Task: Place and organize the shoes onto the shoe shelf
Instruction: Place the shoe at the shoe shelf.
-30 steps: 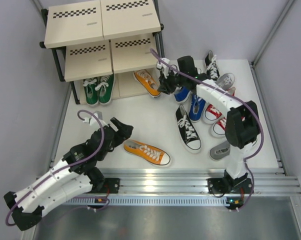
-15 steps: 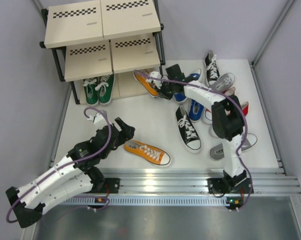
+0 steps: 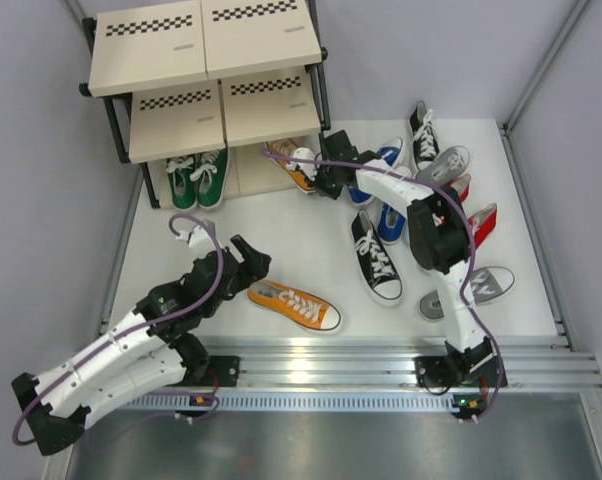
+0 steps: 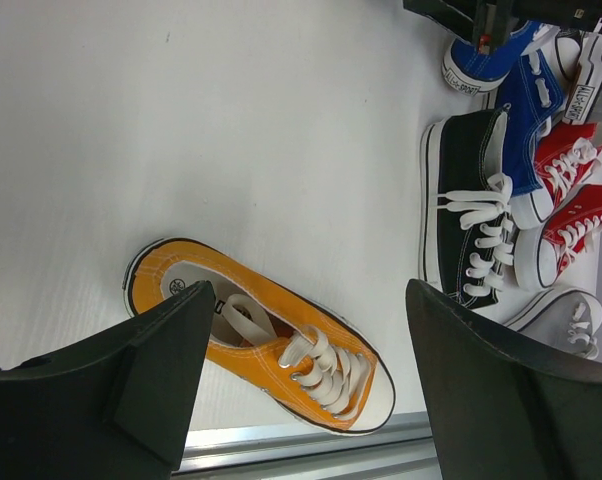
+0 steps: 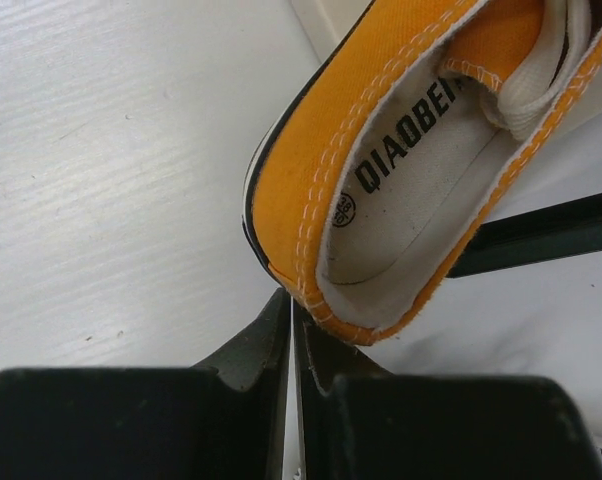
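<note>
The right gripper (image 5: 291, 300), closed tight on nothing, sits against the heel of the orange canvas sneaker (image 3: 299, 168), seemingly to nudge it under the black-framed beige shoe shelf (image 3: 221, 115) (bottom tier). The left gripper (image 4: 309, 292) hangs spread over the orange mate (image 4: 271, 345) on the table, likely readying a grasp.
</note>
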{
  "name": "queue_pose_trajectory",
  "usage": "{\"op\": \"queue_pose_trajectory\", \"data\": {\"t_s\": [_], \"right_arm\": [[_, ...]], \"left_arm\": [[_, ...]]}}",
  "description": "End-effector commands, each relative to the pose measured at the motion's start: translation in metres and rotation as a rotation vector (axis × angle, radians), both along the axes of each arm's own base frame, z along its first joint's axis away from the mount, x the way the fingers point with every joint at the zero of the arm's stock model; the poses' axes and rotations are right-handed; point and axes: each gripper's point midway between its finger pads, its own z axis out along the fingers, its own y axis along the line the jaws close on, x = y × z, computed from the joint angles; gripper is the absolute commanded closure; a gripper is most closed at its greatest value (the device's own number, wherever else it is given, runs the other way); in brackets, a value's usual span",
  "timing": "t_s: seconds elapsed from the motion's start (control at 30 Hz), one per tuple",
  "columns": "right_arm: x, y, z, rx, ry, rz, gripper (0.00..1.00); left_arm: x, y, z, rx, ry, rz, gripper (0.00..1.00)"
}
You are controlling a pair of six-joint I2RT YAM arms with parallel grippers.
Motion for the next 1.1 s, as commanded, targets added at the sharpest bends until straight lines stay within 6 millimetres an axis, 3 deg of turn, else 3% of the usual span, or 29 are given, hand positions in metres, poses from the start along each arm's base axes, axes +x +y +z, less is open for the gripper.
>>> {"op": "queue_pose_trajectory", "data": {"t_s": [0.0,0.2,0.5,0.77,0.93,1.07], "right_arm": [[0.018,0.031,0.041,0.127,-0.095,0.007,0.97],[0.020,0.043,0.055,0.203,-0.092,-0.044,1.00],[0.027,0.056,0.059,0.261,-0.104,-0.097,1.00],[0.026,0.072,0.063,0.285,-0.125,-0.096,0.94],[0.031,0.076,0.047,0.244,-0.113,-0.114,0.89],[0.034,0.078,0.045,0.229,-0.118,-0.114,0.86]], "left_arm": [[0.006,-0.004,0.023,-0.030,-0.049,-0.001,0.17],[0.006,-0.004,0.024,-0.035,-0.052,0.002,0.17],[0.004,-0.006,0.024,-0.035,-0.048,-0.012,0.17],[0.004,-0.007,0.025,-0.041,-0.048,-0.017,0.18],[0.003,-0.007,0.024,-0.040,-0.044,-0.019,0.17],[0.003,-0.008,0.024,-0.042,-0.040,-0.022,0.18]]}}
